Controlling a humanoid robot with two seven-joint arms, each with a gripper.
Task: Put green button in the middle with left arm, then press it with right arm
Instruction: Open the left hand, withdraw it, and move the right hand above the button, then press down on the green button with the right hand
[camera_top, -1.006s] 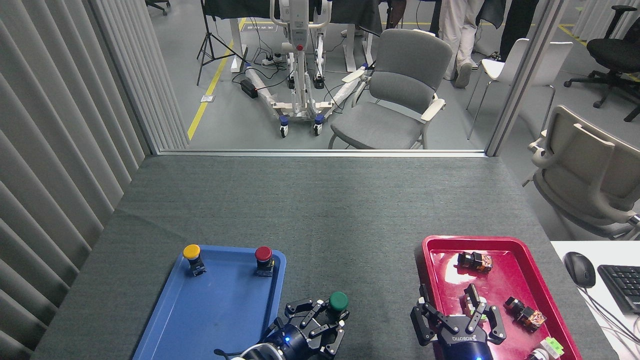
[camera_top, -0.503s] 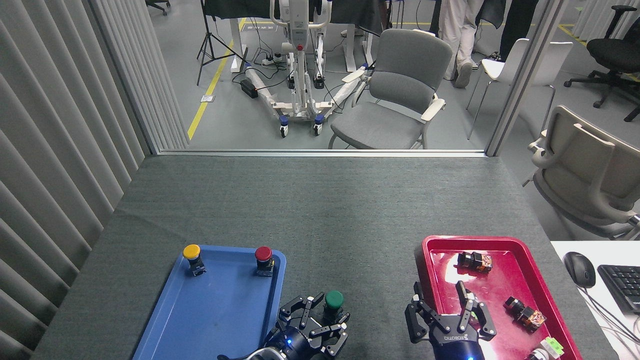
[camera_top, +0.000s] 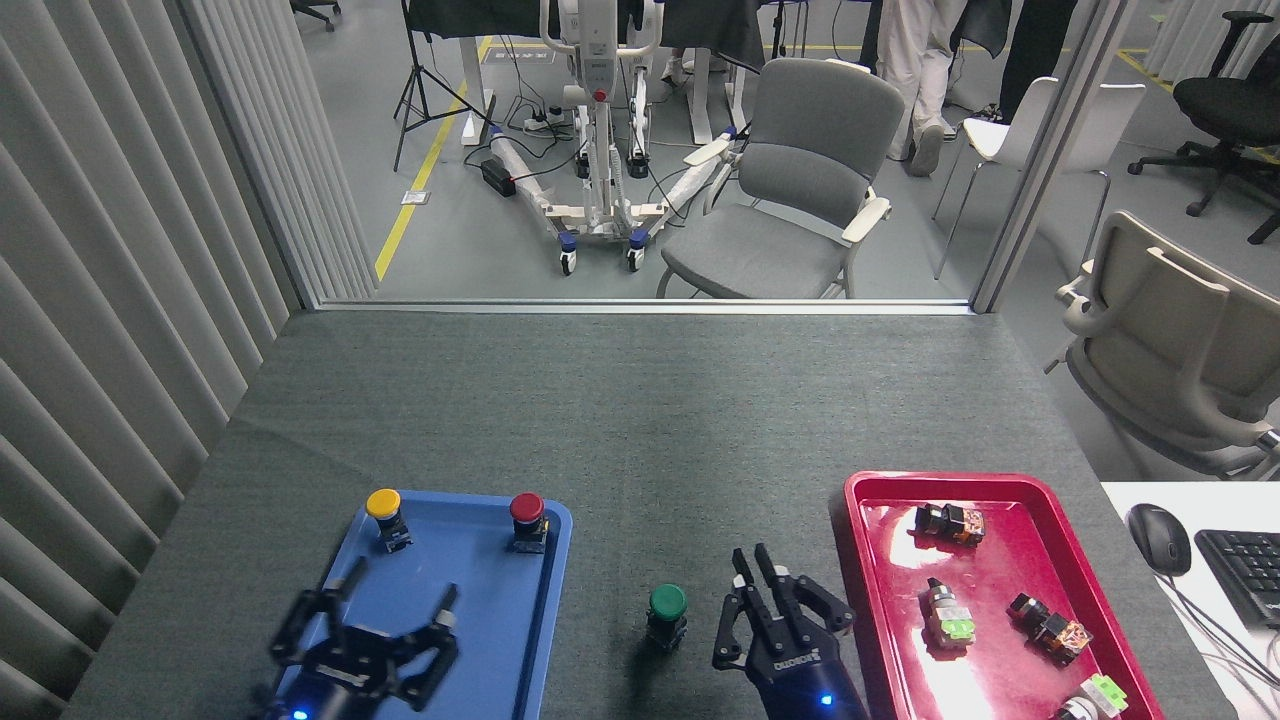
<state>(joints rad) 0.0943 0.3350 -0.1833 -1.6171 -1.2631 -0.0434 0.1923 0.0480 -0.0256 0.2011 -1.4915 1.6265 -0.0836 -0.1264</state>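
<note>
The green button (camera_top: 667, 604) stands upright on the bare grey cloth (camera_top: 640, 430) between the trays (placed); the left gripper (camera_top: 366, 640) is spread wide, the right gripper (camera_top: 768, 585) has fingers drawn together beside it, pressing undone.

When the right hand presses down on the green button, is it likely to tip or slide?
The green button looks top-heavy: a wide cap on a short, narrow black body, so an off-centre press might tip it. The woven grey cloth probably resists sliding. The right hand sits beside it, so contact could come slightly sideways.
</note>
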